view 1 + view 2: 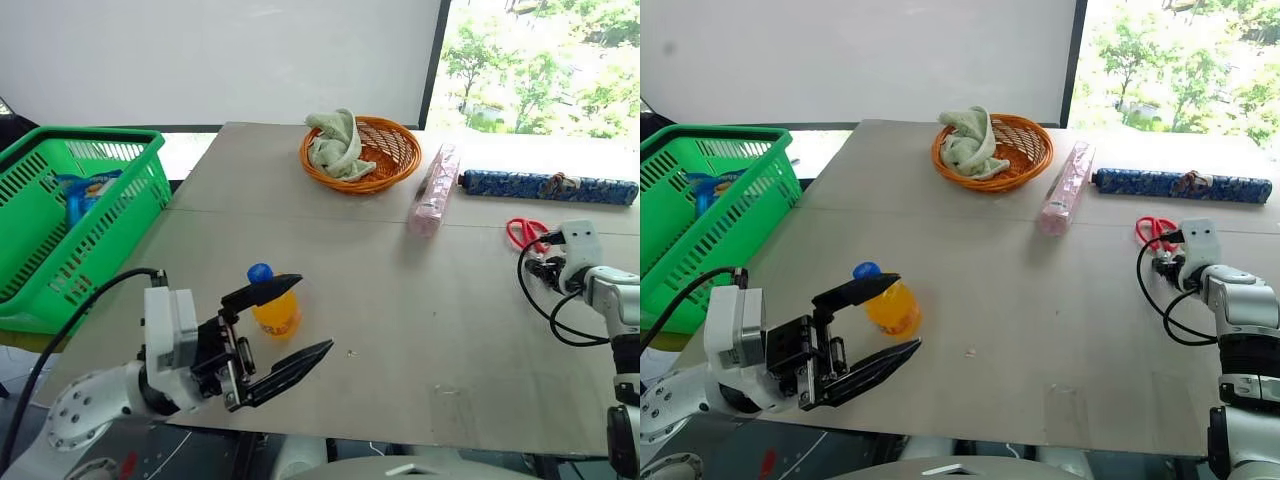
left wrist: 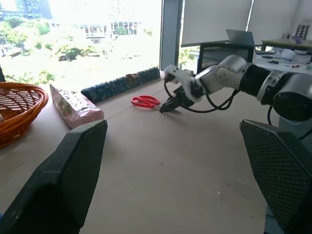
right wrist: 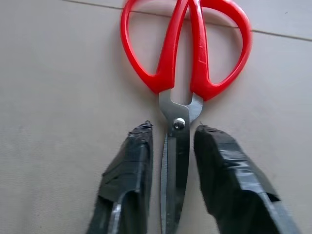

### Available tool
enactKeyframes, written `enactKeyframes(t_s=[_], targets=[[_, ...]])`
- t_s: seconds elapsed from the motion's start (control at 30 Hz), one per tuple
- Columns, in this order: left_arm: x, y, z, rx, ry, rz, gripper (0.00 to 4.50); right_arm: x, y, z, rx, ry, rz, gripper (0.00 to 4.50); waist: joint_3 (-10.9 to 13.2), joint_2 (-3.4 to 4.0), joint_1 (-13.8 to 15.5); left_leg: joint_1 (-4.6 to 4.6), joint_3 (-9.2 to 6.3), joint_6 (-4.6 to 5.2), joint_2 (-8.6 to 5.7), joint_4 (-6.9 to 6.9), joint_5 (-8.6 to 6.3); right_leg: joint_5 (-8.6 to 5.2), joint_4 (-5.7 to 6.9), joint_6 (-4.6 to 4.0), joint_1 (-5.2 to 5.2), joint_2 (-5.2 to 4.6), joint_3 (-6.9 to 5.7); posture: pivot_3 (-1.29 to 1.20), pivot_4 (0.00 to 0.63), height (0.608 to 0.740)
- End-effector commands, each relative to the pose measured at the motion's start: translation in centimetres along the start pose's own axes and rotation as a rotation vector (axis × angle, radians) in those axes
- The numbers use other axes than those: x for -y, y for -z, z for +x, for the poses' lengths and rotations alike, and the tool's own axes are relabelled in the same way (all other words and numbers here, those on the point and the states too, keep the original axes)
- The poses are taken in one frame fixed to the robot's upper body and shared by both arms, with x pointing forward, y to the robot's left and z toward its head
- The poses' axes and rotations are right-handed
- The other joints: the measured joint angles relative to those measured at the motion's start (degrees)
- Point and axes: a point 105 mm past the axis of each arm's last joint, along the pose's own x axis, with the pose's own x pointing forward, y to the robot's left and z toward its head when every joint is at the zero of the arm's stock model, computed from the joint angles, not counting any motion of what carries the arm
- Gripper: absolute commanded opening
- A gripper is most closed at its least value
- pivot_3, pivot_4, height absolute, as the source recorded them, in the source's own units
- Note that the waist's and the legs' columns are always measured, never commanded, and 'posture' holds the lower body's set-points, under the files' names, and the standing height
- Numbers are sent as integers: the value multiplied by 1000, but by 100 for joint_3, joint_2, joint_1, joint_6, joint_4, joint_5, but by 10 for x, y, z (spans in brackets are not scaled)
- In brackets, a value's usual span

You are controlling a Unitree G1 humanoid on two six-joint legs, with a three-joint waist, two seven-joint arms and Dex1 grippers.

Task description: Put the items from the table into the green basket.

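On the table (image 1: 400, 300), a small orange drink bottle (image 1: 276, 312) with a blue cap stands near the front left. My left gripper (image 1: 315, 312) hovers just in front of it, wide open and holding nothing. At the right edge lie the red-handled scissors (image 3: 187, 53), handles pointing away from me. My right gripper (image 3: 174, 131) is down at the table with its two fingers on either side of the blades, standing apart with a gap showing. A long pink wrapped box (image 1: 436, 188) and a dark blue patterned roll (image 1: 548, 186) lie at the back right. The green basket (image 1: 90, 135) stands off the table's left side.
A round orange wicker basket (image 1: 385, 150) with a pale green cloth (image 1: 335, 145) sits at the back centre. A blue packet (image 1: 85, 190) lies inside the green basket. A black cable (image 1: 540, 310) loops beside my right wrist. A window runs behind the table's right end.
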Motion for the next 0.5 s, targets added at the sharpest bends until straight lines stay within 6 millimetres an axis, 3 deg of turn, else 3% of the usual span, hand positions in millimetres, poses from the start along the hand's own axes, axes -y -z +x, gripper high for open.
enactKeyframes(t_s=[0.03, 0.07, 0.1, 0.2, 0.33, 0.5], targets=[[-16, -17, 1, 84, -108, 33, 4500, 0, -26, -15, 113, -35, -27, 3754, 1, 2, 2, 2, 0, 0, 0, 0, 0, 0, 0, 0, 3, 0, 0, 79, 0, 740], [-32, -21, -3, 125, -199, 26, 4500, -7, -35, -23, 181, -82, -67, 4250, -1, 5, 6, 2, 0, 0, 1, 0, 0, 0, 1, 0, 4, 0, 0, 75, 0, 740], [-49, -23, -9, 158, -282, 5, 4500, -17, -45, -33, 256, -152, -108, 4459, -4, 9, 21, 3, -1, 0, 1, 2, 0, 0, 3, 0, 4, 0, 0, 74, 0, 740], [-70, -13, -41, 134, -382, -87, 4500, -80, -61, -83, 439, -524, -224, 4459, -12, 37, -2, 3, -7, 0, 4, 2, 0, 0, 3, 1, 5, 3, -3, 74, 3, 740], [-81, 3, -76, 38, -445, -110, 4500, -129, -44, -119, 433, -801, -361, 4459, -13, 13, -73, 0, -7, 1, 12, 0, -1, -1, -2, 1, 1, 11, -6, 81, 2, 740], [-76, 35, -95, -139, -402, -83, 4500, -160, -28, -136, 421, -950, -460, 4459, -16, -7, -73, 17, -7, 21, 8, 10, -15, -3, -2, 3, 13, 1, -14, 80, 1, 740]])
